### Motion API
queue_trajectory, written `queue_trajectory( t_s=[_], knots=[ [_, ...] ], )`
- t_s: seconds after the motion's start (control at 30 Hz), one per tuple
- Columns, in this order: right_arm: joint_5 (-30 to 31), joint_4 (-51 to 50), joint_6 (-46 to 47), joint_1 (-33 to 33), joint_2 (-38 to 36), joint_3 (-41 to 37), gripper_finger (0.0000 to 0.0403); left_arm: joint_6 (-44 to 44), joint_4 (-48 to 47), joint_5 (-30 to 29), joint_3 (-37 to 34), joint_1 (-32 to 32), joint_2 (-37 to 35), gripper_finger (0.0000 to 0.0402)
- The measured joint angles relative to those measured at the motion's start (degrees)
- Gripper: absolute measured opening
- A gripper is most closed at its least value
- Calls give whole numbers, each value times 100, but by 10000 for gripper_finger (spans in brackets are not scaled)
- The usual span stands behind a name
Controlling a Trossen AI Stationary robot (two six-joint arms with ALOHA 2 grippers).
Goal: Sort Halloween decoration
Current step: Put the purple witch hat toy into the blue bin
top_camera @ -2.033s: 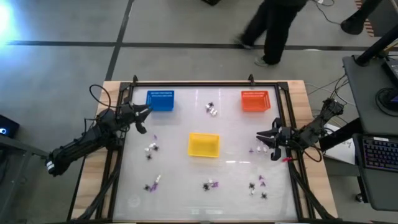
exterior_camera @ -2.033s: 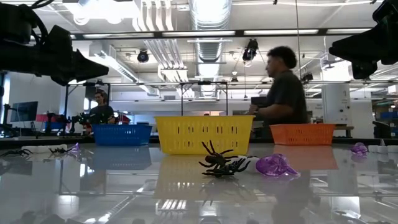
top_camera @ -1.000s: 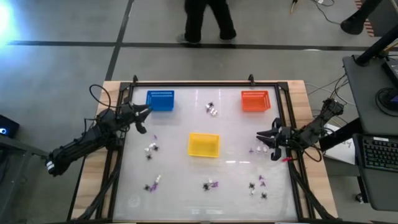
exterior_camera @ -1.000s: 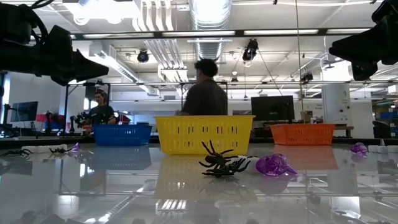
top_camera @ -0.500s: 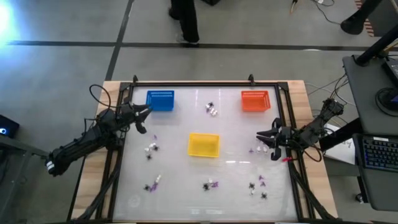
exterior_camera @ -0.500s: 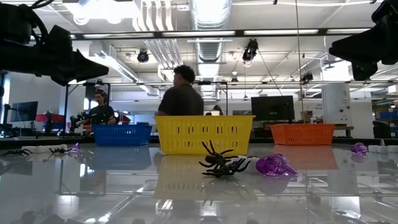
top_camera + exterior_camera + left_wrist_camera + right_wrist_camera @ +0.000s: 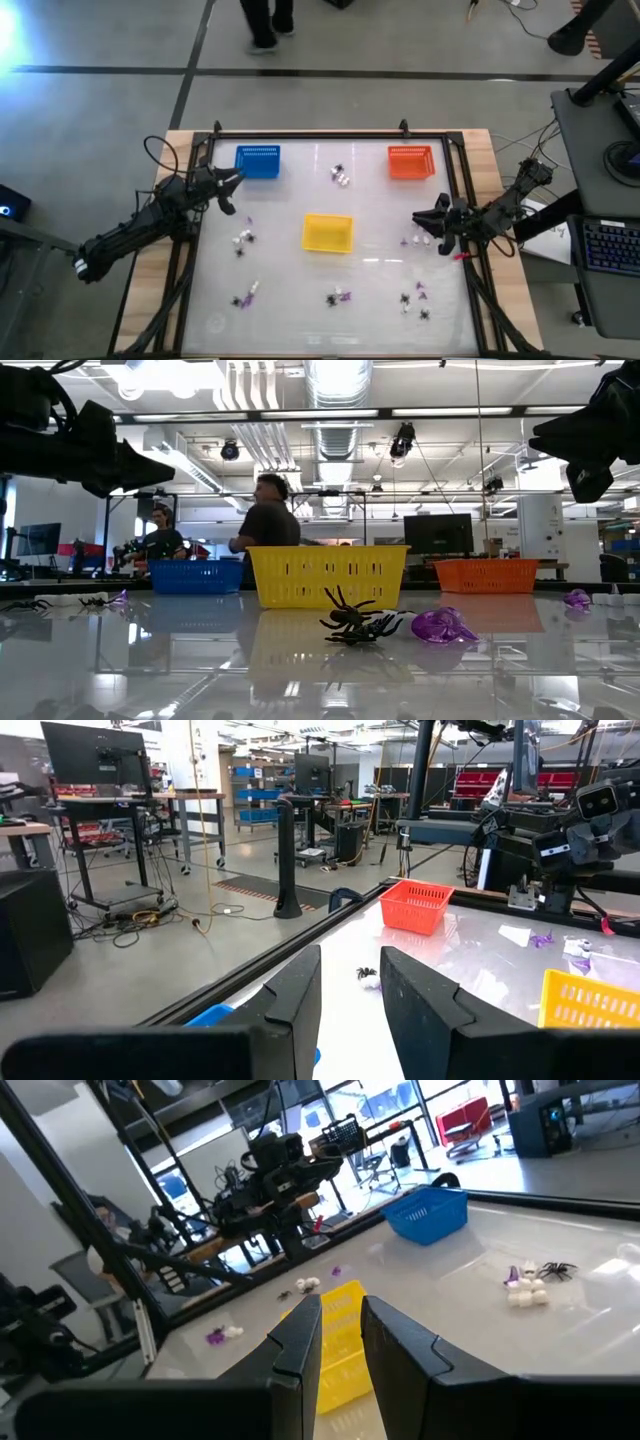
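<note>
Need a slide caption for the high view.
Blue, yellow and orange plastic baskets amid scattered tiny Halloween toys; both arms flanking.

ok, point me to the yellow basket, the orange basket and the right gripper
yellow basket (image 7: 327,232): high view, its middle.
orange basket (image 7: 410,161): high view, its middle.
right gripper (image 7: 419,224): high view, between its fingertips.

A small square blue plastic basket stands near the far left corner of the glossy white tabletop, an orange one near the far right, a yellow one at the middle. A person stands beyond the tabletop.
</note>
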Motion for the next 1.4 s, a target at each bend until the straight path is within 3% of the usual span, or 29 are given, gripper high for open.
queue_trajectory(
  t_s=[0.37, 1.4],
  knots=[
    [26, -13, -141, -2, -1, -2, 68, 96, 377, 4, 0, -4, 2, 88],
    [24, 1, -171, -1, -1, -2, 68, -63, 350, -24, -5, -7, 304, 88]
  ],
)
